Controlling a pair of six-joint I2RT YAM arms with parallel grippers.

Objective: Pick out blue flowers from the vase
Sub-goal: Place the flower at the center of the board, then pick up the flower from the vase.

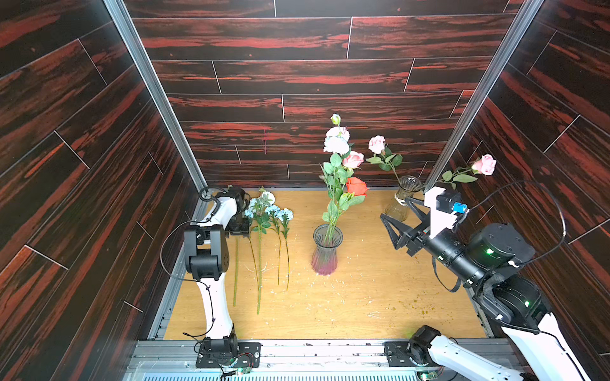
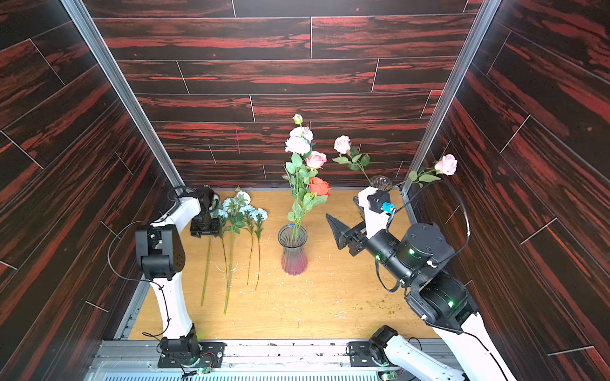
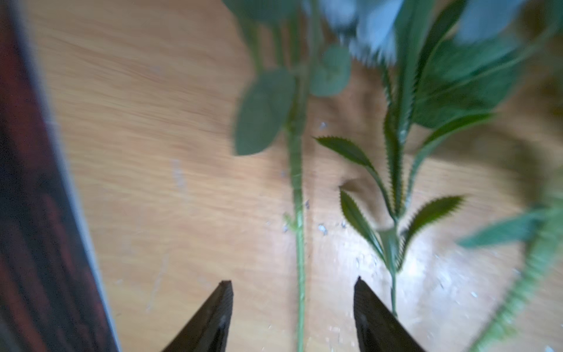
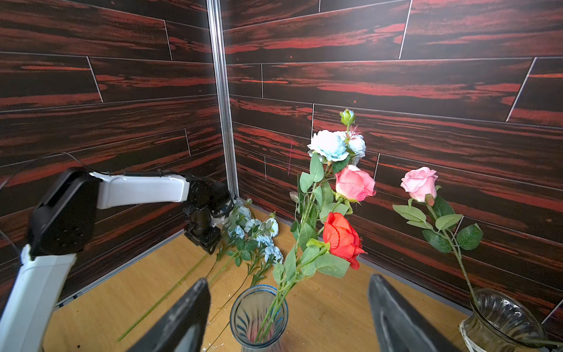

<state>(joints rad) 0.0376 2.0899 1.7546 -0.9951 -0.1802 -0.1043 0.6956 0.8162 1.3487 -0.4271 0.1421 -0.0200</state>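
The ribbed glass vase (image 1: 326,250) (image 2: 293,250) (image 4: 259,317) stands mid-table. One stem of the blue flowers (image 1: 336,143) (image 2: 297,144) (image 4: 330,145) still rises from it. Several more blue flowers (image 1: 270,211) (image 2: 246,211) (image 4: 259,236) lie flat on the table at the left. My left gripper (image 1: 240,231) (image 3: 292,283) hangs open over them, a green stalk (image 3: 300,243) running between its spread fingertips without touching either. To the right of the vase my right gripper (image 1: 394,207) (image 4: 289,283) is open and empty, facing it.
A pink rose (image 4: 355,183) and a red rose (image 1: 356,186) (image 4: 341,237) share the vase. A second clear vase (image 1: 402,198) (image 4: 502,320) with pink roses stands at the back right corner. Dark panel walls close in on three sides.
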